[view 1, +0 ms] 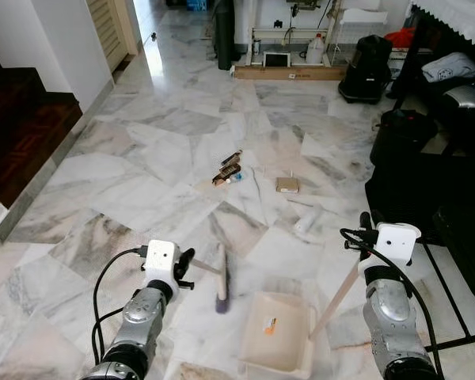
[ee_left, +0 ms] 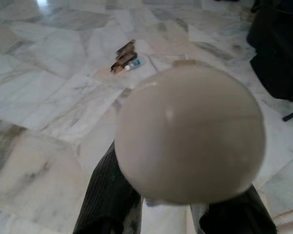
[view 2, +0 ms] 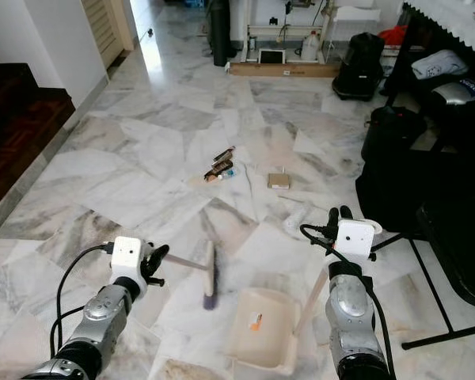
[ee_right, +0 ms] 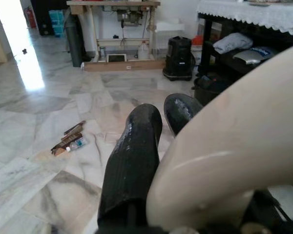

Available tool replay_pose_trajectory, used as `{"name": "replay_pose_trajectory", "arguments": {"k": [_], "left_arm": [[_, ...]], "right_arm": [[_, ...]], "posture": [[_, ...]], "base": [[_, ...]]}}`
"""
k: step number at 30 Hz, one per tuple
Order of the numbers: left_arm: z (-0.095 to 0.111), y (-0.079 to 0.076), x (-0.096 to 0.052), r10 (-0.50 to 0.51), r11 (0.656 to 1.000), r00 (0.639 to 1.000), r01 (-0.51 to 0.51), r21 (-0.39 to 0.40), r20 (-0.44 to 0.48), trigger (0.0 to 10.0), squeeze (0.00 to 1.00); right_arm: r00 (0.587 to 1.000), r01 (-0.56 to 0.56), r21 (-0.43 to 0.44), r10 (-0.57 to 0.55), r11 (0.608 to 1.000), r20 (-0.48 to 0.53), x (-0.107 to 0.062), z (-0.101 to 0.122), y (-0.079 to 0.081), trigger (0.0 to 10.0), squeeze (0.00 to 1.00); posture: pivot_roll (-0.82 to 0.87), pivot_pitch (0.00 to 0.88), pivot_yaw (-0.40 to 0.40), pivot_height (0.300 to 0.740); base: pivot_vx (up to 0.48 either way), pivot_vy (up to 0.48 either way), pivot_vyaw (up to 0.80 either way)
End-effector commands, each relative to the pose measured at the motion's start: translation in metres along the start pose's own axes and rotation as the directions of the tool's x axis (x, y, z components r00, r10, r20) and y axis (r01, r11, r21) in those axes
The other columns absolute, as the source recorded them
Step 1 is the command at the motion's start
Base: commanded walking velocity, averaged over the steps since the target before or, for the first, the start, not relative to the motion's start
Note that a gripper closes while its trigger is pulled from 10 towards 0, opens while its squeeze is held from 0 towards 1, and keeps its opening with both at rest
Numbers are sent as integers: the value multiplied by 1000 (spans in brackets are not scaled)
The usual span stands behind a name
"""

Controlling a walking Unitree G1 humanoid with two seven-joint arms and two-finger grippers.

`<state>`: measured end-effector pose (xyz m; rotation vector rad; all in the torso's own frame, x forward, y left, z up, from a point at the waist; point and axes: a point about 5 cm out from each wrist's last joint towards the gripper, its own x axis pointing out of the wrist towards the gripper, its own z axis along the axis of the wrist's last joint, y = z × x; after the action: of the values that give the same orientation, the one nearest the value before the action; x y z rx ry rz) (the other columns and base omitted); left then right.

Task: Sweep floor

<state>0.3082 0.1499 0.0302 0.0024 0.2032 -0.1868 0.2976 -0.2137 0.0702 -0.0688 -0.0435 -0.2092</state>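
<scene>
My left gripper (view 1: 187, 264) is shut on the thin handle of a small brush (view 1: 222, 286), whose dark bristle head rests on the marble floor. In the left wrist view the handle's round cream end (ee_left: 190, 134) sits between the black fingers (ee_left: 107, 195). My right gripper (view 1: 370, 222) is shut on the long slanted handle (view 1: 338, 297) of a cream dustpan (view 1: 279, 332) standing on the floor before me. Litter lies ahead: brown wrappers with a small bottle (view 1: 228, 169), a small tan box (view 1: 287, 184) and a white scrap (view 1: 307, 220).
A dark wooden staircase (view 1: 24, 127) rises on the left. Black bags (view 1: 404, 134) and a black metal frame (view 1: 451, 301) crowd the right side. A black vacuum (view 1: 366, 67), a wooden plank (view 1: 289, 73) and a work table stand at the back.
</scene>
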Motion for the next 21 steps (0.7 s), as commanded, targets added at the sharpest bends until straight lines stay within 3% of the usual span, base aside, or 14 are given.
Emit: {"name": "replay_pose_trajectory", "arguments": {"k": [1, 5, 11, 18, 21], "left_arm": [[15, 3, 3, 8, 1000, 996, -10, 13, 84, 10000, 0], [17, 3, 3, -1, 1000, 996, -2, 31, 94, 10000, 0], [20, 10, 3, 10, 999, 995, -15, 41, 104, 10000, 0], [51, 25, 7, 49, 996, 976, -65, 67, 213, 10000, 0], [53, 26, 7, 48, 995, 974, -66, 74, 222, 10000, 0]], "right_arm": [[998, 5, 10, -6, 1000, 61, 4, 14, 1, 10000, 0], [998, 6, 15, -7, 1000, 67, 4, 16, 1, 10000, 0], [998, 9, 10, -10, 1000, 67, 4, 17, 0, 10000, 0], [996, 12, 6, -12, 1000, 84, 6, 22, -2, 10000, 0], [996, 12, 5, -13, 1000, 84, 6, 22, -2, 10000, 0]], "posture": [[-158, 0, 27, 740], [-158, 0, 28, 740], [-156, 0, 29, 740], [-148, 0, 35, 740], [-148, 0, 35, 740]], "base": [[0, 0, 0], [0, 0, 0], [262, 0, 0], [299, 0, 0], [303, 0, 0]]}}
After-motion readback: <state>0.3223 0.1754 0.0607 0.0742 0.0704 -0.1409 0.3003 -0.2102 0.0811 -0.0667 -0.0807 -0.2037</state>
